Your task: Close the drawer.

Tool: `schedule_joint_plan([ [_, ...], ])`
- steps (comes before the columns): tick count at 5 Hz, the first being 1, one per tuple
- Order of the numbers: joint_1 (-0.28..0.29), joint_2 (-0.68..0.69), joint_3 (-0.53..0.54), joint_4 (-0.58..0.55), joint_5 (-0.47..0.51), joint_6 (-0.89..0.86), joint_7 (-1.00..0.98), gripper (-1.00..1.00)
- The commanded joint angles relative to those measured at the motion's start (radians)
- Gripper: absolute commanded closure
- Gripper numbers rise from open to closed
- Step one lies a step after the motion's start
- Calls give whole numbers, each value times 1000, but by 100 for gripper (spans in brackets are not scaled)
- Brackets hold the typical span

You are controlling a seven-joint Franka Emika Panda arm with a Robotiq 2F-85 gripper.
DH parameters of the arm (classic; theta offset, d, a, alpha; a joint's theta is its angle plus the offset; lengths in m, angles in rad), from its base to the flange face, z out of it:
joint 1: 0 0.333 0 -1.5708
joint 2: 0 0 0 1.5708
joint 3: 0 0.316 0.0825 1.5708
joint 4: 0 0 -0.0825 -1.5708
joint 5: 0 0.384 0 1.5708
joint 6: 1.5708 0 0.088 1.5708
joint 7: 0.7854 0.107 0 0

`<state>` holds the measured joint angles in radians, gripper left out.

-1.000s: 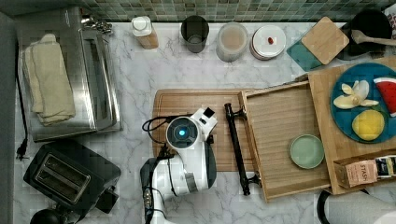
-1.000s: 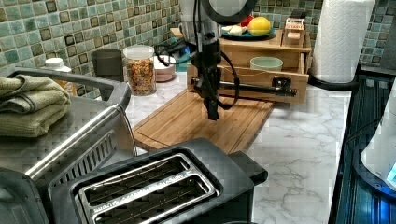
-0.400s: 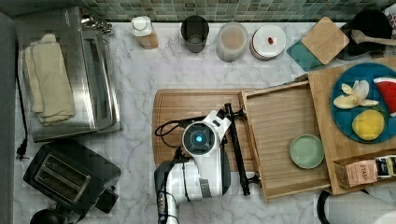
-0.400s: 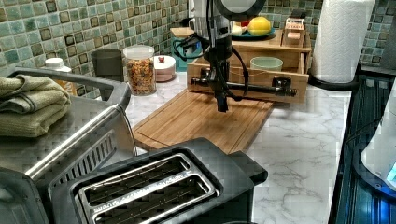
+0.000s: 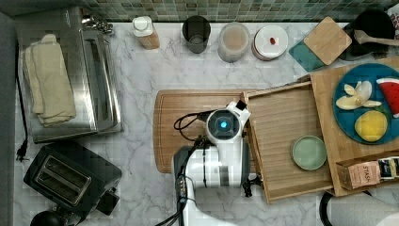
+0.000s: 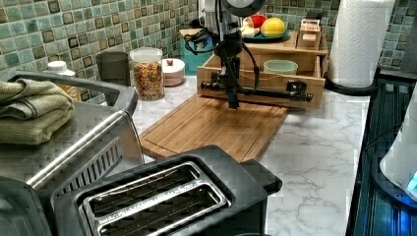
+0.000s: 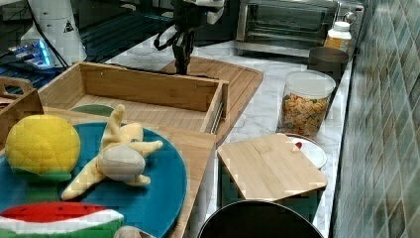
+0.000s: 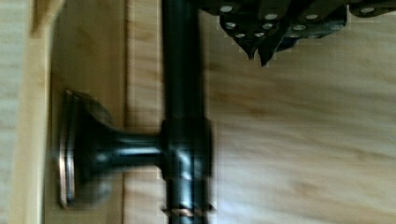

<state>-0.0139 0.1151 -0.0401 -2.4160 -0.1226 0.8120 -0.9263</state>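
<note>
The drawer [image 5: 287, 141] stands pulled out from the wooden box at the top view's right, over the cutting board's [image 5: 188, 132] edge, holding one pale green bowl [image 5: 308, 152]. Its black bar handle [image 6: 255, 91] has the gripper [image 8: 259, 49] just beside it, fingertips pressed together and holding nothing. Along the top view's backsplash from left to right sit a white-capped bottle [image 5: 145, 32], a dark cup [image 5: 196, 33] and a cereal jar [image 6: 147, 73]. The blue plate [image 5: 364, 103] carries toy fruit; below it a tea box [image 5: 364, 174] reads STASH.
</note>
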Motion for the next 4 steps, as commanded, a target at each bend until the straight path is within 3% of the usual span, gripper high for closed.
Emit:
schedule_joint_plan([
  [1, -92, -59, -76, 123, -40, -128, -69, 100],
  [4, -198, -1, -159, 182, -56, -25, -272, 100],
])
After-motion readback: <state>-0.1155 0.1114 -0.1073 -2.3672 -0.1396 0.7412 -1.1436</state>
